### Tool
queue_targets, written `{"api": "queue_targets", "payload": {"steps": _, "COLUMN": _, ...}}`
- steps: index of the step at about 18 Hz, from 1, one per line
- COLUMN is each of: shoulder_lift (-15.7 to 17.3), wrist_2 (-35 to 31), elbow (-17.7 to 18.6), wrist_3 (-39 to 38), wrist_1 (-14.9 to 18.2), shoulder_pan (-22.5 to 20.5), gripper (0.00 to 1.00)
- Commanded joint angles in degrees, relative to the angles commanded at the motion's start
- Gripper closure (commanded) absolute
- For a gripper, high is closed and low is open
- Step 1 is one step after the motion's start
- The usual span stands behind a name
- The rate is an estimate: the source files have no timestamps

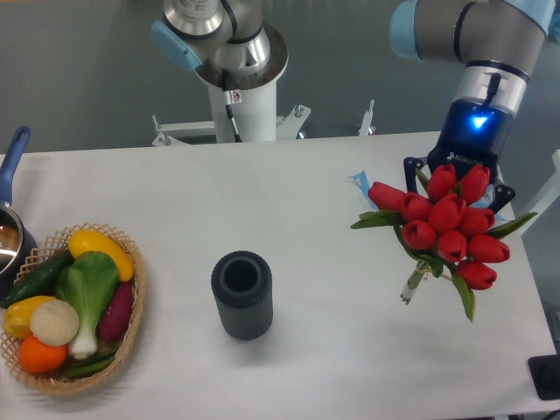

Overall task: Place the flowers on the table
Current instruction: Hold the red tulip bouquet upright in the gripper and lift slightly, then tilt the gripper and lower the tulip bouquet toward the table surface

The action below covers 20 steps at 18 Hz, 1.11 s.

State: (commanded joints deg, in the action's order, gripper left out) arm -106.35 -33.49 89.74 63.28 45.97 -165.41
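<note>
Pincer (455, 188) hidden behind tulips (446, 223); my guess it pinches stems, blooms tilted high over table (332, 289), held still.

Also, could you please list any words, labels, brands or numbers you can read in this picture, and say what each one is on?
Black body of the claw: a line of pale lettering under the blue light, too blurred to read.
Label on the white robot base: too small to read.
Nothing else carries readable text.

end effector (458, 188) fingertips hidden behind flowers (446, 223), stems mostly concealed, pot (10, 229) cropped at left edge
</note>
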Motion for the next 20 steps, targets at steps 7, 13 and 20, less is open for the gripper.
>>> {"api": "queue_targets", "payload": {"steps": 7, "shoulder_lift": 1.84, "wrist_2": -3.85, "elbow": 0.79, "wrist_3": 0.62, "wrist_1": 0.09, "shoulder_pan": -0.17, "gripper": 0.64}}
{"api": "queue_targets", "payload": {"steps": 13, "shoulder_lift": 4.39, "wrist_2": -17.56, "elbow": 1.58, "wrist_3": 0.79, "wrist_1": 0.44, "shoulder_pan": 0.18, "gripper": 0.64}}
{"api": "queue_targets", "payload": {"steps": 20, "shoulder_lift": 4.66, "wrist_2": -40.13, "elbow": 2.55, "wrist_3": 6.49, "wrist_1": 0.53, "shoulder_pan": 6.32, "gripper": 0.64}}
